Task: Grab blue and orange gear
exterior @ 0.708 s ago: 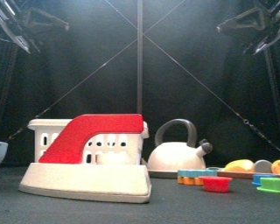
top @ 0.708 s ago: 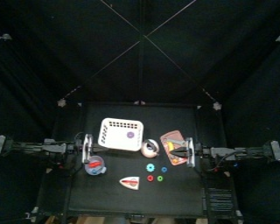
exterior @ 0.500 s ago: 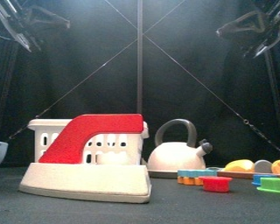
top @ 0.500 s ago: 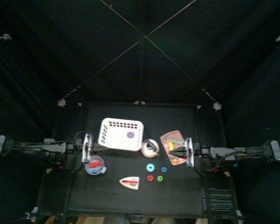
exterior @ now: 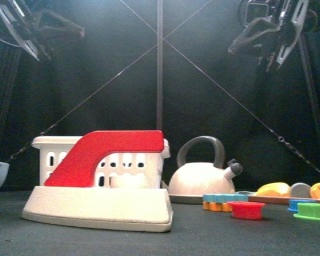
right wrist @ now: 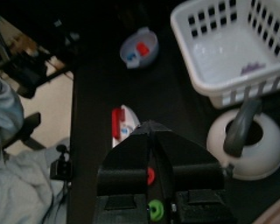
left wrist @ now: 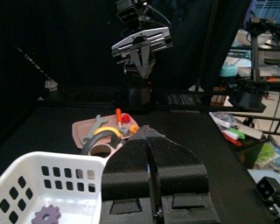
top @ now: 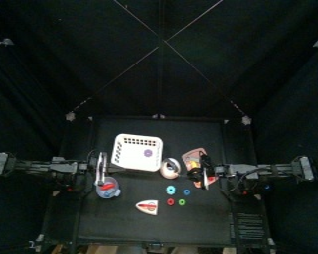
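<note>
Near the desk's middle, right of the white basket (top: pixel 139 151), sits the blue and orange gear (top: pixel 167 170); we'd unclench the right gripper (right wrist: pixel 152 147) (jaws pressed together) before descending.

Dim overall: black curtains swallow the light. The white basket (top: pixel 139 151) glares brightest from above. The right wrist view is blurred; the room beyond the curtains looks brighter.

You have one white basket (top: pixel 138 151), one kettle (exterior: pixel 203 170), one red-and-white iron (exterior: pixel 103 185), two grippers
</note>
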Controlling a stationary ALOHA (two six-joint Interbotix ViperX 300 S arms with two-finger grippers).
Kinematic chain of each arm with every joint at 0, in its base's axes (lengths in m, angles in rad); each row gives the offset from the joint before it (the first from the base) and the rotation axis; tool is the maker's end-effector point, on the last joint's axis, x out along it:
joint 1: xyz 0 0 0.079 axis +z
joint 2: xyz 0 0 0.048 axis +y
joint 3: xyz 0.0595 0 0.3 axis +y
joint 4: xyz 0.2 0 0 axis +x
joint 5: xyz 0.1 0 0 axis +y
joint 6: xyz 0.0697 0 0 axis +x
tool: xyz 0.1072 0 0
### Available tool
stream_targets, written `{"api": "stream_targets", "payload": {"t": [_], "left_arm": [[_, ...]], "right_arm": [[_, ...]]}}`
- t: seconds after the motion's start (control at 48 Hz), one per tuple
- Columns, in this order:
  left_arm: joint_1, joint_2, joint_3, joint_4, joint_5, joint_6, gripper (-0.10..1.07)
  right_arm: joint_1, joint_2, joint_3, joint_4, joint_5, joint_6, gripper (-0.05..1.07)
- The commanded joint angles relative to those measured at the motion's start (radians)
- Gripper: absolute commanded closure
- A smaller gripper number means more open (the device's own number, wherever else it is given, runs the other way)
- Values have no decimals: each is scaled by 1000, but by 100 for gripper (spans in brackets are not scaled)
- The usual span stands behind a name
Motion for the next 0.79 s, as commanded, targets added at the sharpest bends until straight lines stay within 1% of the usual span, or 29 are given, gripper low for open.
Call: {"api": "stream_targets", "payload": {"t": [0.0, 0.146, 0.25, 0.396, 0.583, 0.771], "left_arm": [[-6, 28, -29, 0, -9, 2, 101], [-14, 46, -25, -14, -9, 0, 100], [-20, 49, -18, -26, -9, 2, 100], [-21, 51, -6, -32, -9, 0, 100], [-21, 49, -6, -35, -9, 2, 100], [-21, 51, -5, -34, -9, 2, 100]], "right_arm": [[6, 38, -67, -3, 110, 58, 96], [23, 87, -107, -26, 239, 167, 96], [55, 120, -114, -72, 291, 250, 96], [114, 183, -118, -179, 301, 373, 96], [190, 293, -163, -328, 299, 517, 96], [236, 407, -222, -457, 316, 583, 96]]}}
